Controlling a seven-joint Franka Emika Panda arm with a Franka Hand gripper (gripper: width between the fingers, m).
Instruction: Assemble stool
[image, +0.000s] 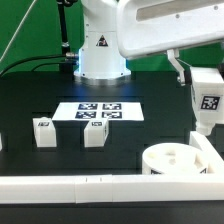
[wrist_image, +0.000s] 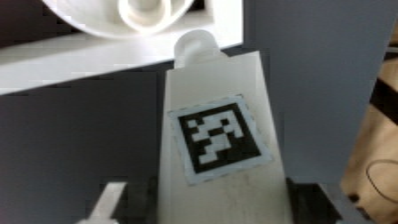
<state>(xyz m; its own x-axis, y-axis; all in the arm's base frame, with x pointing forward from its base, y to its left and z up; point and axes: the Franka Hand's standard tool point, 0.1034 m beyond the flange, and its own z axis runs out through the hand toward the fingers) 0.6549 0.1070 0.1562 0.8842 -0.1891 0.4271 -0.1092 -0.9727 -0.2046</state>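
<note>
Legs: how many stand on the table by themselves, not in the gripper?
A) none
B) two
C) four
B: two legs stand on the table, while the gripper holds the third leg.

A black, matte worktop (image: 30, 100) fills most of the scene and takes a soft grey sheen towards its far side, so the light is even and the shadows faint. Behind it, on the exterior view's left, hangs a green backdrop (image: 30, 25); further right it continues behind the white robot arm. The marker board (image: 100, 111) lies flat near the middle of the worktop. A long white border wall (image: 60, 188) runs along the near edge. The wrist view shows the worktop (wrist_image: 71, 130) as dark grey, crossed by the white border wall (wrist_image: 71, 65), with a light brown surface (wrist_image: 377, 150) beyond; what that is cannot be told.
</note>
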